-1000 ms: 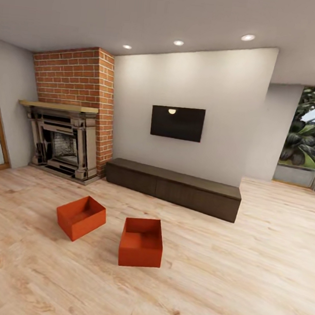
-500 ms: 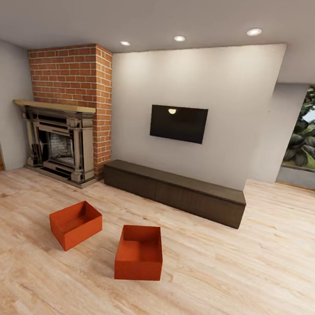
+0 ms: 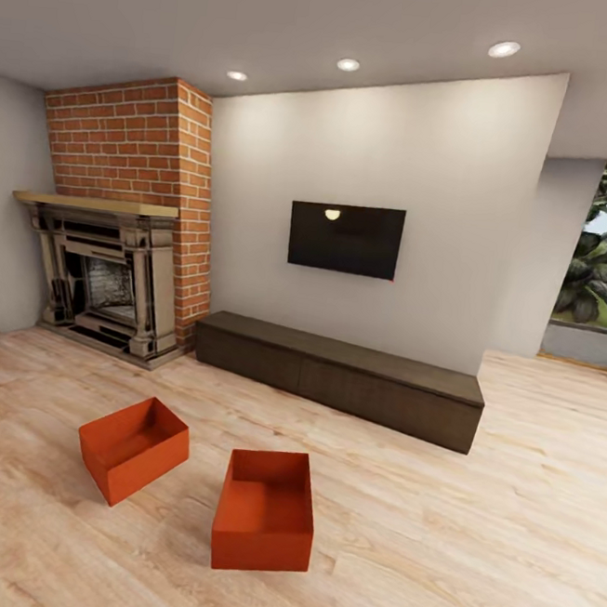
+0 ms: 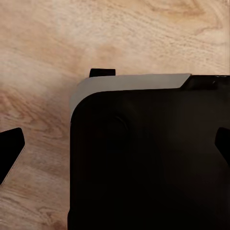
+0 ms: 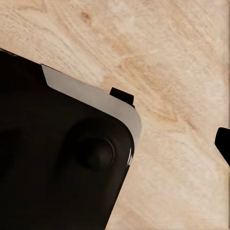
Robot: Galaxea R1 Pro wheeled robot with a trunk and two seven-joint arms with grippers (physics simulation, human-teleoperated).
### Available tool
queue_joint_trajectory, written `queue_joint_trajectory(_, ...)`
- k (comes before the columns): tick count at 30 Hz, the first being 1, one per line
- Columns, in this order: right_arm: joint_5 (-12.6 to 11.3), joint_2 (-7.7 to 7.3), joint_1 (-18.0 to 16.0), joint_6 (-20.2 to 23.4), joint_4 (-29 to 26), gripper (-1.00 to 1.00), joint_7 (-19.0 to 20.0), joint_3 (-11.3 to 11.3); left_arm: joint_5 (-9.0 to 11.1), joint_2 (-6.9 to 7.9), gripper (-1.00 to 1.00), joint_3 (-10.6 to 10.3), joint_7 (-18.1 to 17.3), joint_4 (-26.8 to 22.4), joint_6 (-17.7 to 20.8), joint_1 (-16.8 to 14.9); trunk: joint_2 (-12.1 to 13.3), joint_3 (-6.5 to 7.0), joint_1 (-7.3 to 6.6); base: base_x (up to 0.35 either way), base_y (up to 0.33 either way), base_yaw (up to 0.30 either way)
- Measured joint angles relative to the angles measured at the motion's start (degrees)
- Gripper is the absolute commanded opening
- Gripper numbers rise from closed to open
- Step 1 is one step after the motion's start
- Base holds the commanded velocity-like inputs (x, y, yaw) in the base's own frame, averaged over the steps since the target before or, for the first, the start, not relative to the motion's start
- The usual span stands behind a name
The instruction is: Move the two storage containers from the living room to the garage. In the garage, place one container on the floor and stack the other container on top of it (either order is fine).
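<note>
Two orange-red storage containers sat on the light wood plank flooring (image 3: 465, 545) of the living room, near each other but not touching. The left container (image 3: 133, 447) was turned at an angle, one corner pointing toward the camera. The right container (image 3: 265, 510) lay almost square to the view, its open top showing a bare inside. Both were upright and lidless.

Beyond them a long low dark-brown cabinet (image 3: 342, 380) ran along the foot of a pale wall, well apart from the bins. A black TV (image 3: 345, 239) hung on that wall above the cabinet, with a small lamp reflection near its top edge. To the left of the cabinet stood a red brick fireplace (image 3: 130, 220) with a wooden mantel and a dark grate. At the far right a glass door (image 3: 606, 270) opened onto green plants outside. Three recessed lights (image 3: 347, 64) shone in the ceiling.

In the left wrist view, dark finger tips of the left hand (image 4: 115, 148) showed at the picture's two edges over the robot's black base and the wood floor; I cannot tell whether that hand was open or closed. In the right wrist view one dark tip of the right hand (image 5: 223, 143) showed at the edge beside the black base; its state could not be told either.
</note>
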Motion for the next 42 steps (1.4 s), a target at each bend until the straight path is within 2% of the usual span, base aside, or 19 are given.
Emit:
queue_joint_trajectory(31, 0.0, 0.0, 0.0, 0.0, 0.0, 1.0, 0.01, 0.0, 0.0, 0.07, 1.0, 0.0, 0.0, 0.0, -0.09, 0.0, 0.0, 0.0, 0.0, 0.323, 0.0, 0.0)
queue_joint_trajectory(34, 0.0, 0.0, -0.01, 0.0, 0.0, 1.0, 0.02, 0.0, 0.4, 0.08, 1.0, 0.01, 0.0, 0.0, -0.09, 0.0, 0.0, 0.0, 0.0, 0.322, 0.0, 0.0)
queue_joint_trajectory(38, 0.0, 0.0, 0.01, 0.0, 0.0, 1.0, 0.04, 0.0, 2.38, 0.09, 1.0, 0.01, 0.0, -0.02, -0.16, 0.0, 0.0, 0.0, 0.0, 0.304, 0.0, 0.0)
queue_joint_trajectory(42, 0.01, 0.0, -0.01, 0.0, 0.0, 1.0, 0.01, 0.0, 3.02, 0.09, 1.0, -0.05, 0.0, -0.02, -0.19, 0.0, 0.0, 0.0, 0.01, 0.232, 0.0, 0.0)
